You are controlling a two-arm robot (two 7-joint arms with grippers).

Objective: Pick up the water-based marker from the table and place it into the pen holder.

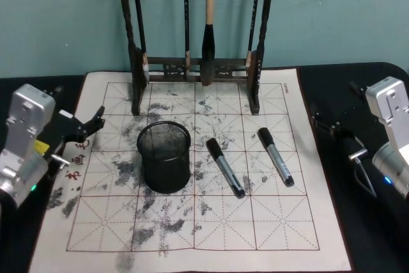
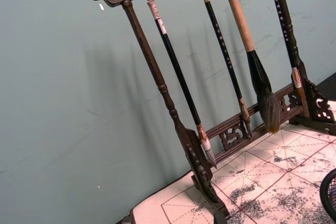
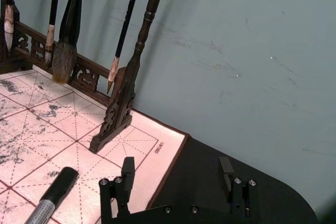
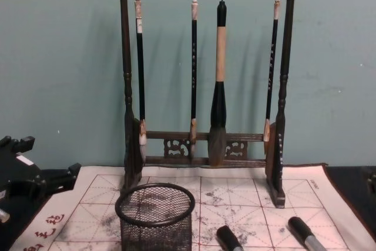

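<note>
Right marker (image 1: 276,156) was judged light, rigid, slick; a mid-barrel grip was advised. Left gripper (image 1: 86,126) and right gripper (image 3: 177,164) were parked wide open at the table's sides.

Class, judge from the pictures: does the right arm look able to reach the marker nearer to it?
Probably yes. The right gripper hangs open at the edge of the mat; the right-hand marker lies bare on it, nothing between them.
</note>
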